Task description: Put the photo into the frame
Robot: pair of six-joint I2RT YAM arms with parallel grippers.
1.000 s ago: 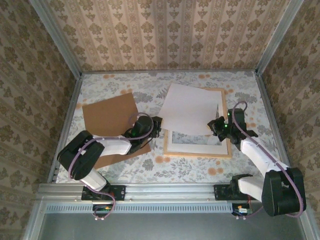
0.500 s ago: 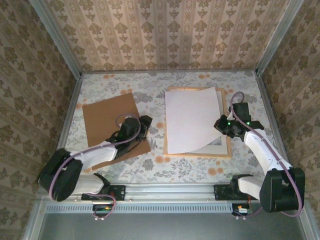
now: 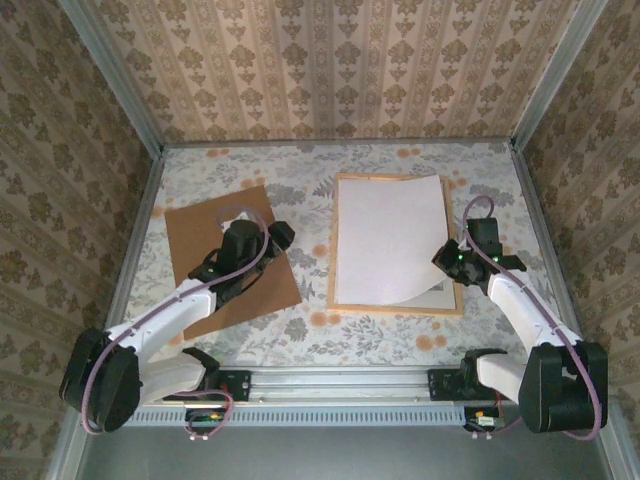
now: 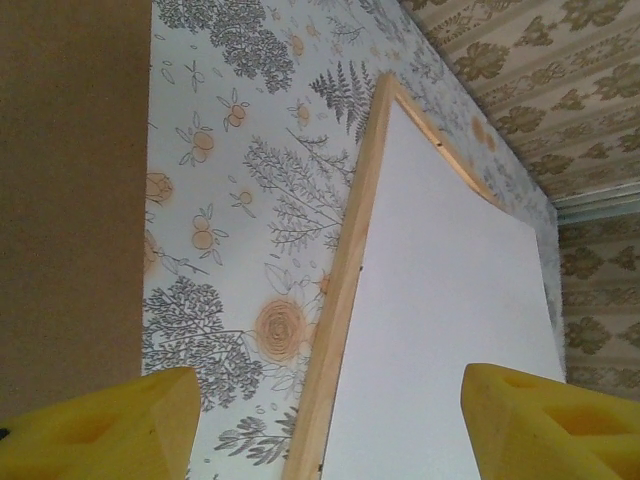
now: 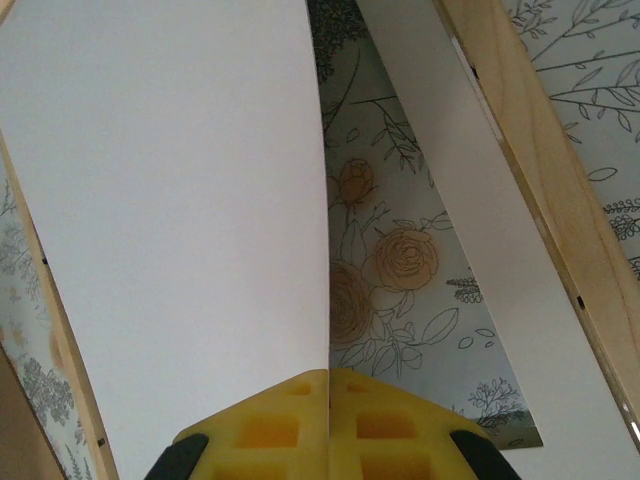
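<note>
Photo (image 3: 388, 235) of smooth white paper (matt, even), frame (image 3: 395, 308) of pale natural wood, backing board (image 3: 195, 230) dull brown card

The left arm (image 3: 168, 318) and right arm (image 3: 520, 302) are white with black joints, lilac cables and yellow claw fingers (image 5: 270, 432).

One white rectangular paper photo (image 3: 388, 238), one thin light-wood rectangular frame (image 3: 380, 309), one flat brown backing board (image 3: 205, 235), two grippers: left gripper (image 4: 330, 405), right gripper (image 5: 328, 392).

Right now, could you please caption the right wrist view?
Shut yellow right gripper pinches white-backed photo over light wooden frame.
</note>
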